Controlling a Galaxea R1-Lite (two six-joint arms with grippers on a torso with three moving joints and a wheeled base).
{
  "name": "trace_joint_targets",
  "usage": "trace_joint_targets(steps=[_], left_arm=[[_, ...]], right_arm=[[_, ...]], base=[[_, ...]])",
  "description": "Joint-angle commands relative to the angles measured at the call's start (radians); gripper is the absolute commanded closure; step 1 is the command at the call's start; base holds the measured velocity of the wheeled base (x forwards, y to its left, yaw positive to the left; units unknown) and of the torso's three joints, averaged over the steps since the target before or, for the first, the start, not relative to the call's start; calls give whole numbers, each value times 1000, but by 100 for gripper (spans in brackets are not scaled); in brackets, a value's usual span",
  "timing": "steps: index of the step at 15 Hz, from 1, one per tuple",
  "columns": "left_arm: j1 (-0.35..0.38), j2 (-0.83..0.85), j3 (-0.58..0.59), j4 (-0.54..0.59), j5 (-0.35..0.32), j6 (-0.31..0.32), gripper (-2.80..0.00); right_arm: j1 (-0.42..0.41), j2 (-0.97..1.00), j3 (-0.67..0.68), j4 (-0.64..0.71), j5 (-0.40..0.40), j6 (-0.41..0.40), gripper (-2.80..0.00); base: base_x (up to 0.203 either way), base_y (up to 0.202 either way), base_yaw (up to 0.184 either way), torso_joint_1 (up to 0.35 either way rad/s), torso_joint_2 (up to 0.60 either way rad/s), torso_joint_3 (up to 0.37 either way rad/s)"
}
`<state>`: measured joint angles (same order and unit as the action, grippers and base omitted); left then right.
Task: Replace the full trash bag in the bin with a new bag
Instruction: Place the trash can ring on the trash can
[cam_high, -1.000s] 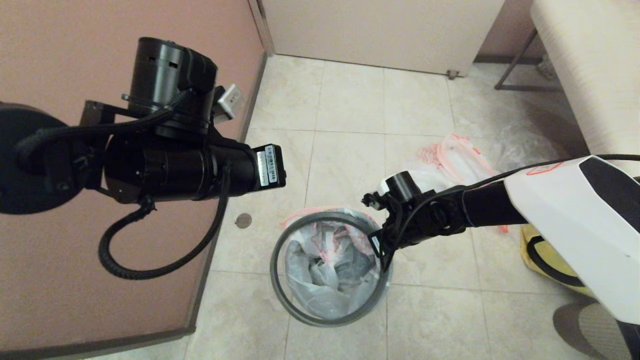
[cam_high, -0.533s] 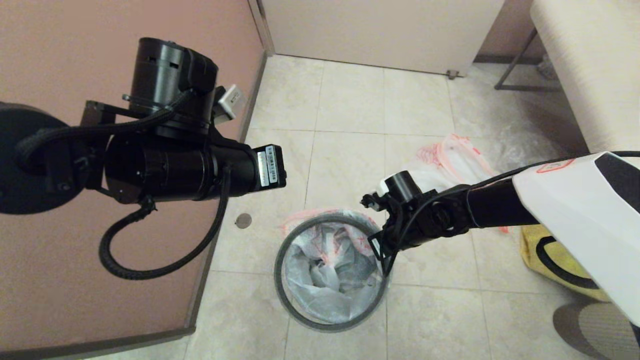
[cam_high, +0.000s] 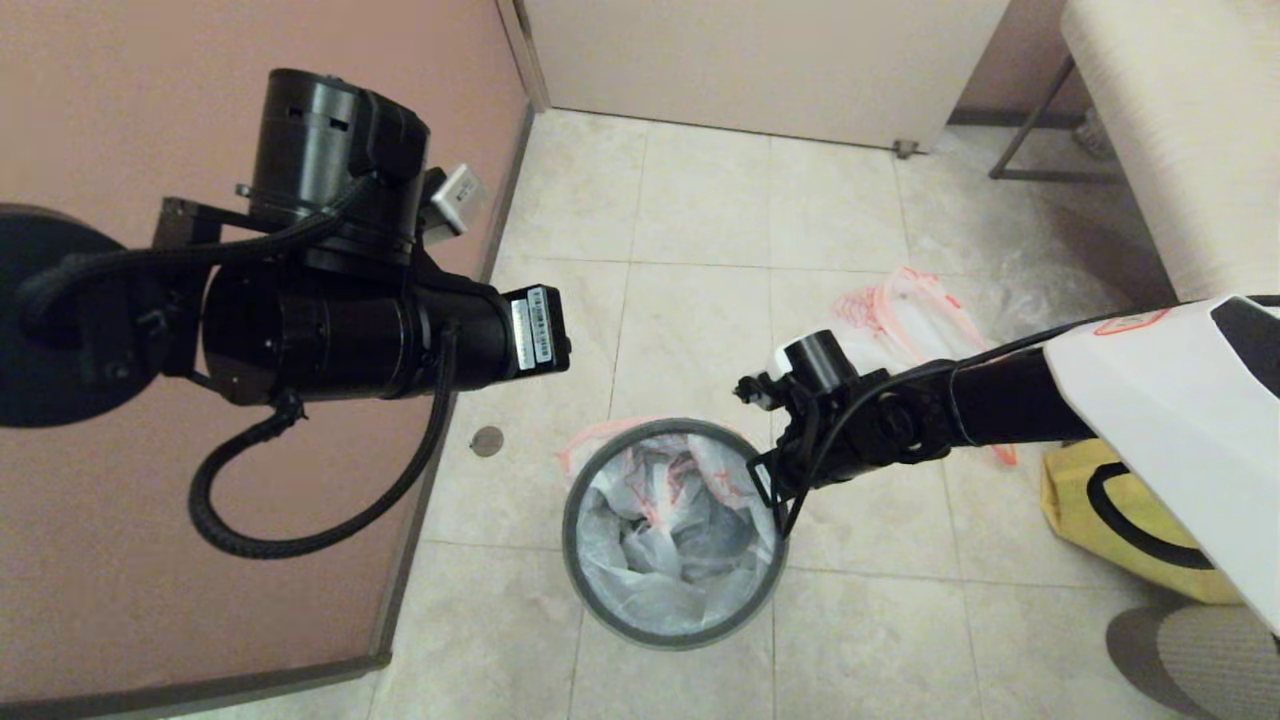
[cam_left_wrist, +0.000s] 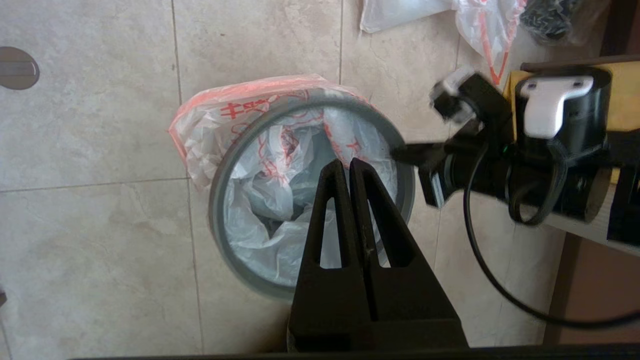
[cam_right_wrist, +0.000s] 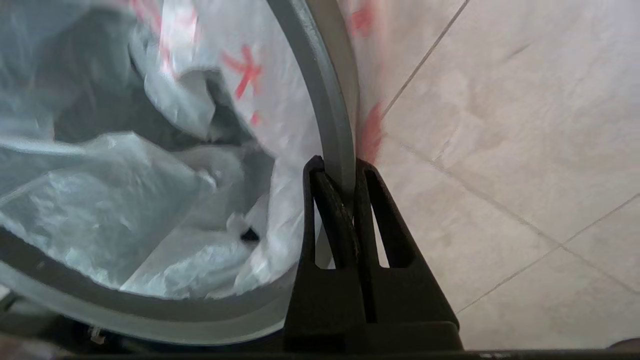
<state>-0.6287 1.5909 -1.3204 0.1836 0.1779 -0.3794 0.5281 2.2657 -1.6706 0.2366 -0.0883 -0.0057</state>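
Grey hoop (cam_high: 600, 590) ringing crumpled white new bag (cam_high: 670, 545); right claw (cam_right_wrist: 339, 167) pinched shut on hoop, left claw (cam_left_wrist: 346, 167) closed, empty, overhead; yellow bag (cam_high: 1110, 510) beside.

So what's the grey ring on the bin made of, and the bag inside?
The grey ring looks like smooth, matte hard plastic, since it keeps its round shape. The bag looks like thin, shiny plastic film: it crumples into folds and lets dark shapes show through.
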Motion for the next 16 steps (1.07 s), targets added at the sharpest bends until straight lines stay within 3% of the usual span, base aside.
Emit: trace_joint_targets(steps=[1,14,16], left_arm=[[0,1,0,0,-3,-3,0],[0,-2,0,0,-3,-4,0],[0,-8,-1,0,-3,-3,0]], right_arm=[[-9,19,-23,2,-1,-1,0],[27,27,6,7,-2,-15,0],[79,-25,66,2,-5,-12,0]], base=[[0,0,0,0,0,0],[0,0,0,0,0,0],[0,0,0,0,0,0]])
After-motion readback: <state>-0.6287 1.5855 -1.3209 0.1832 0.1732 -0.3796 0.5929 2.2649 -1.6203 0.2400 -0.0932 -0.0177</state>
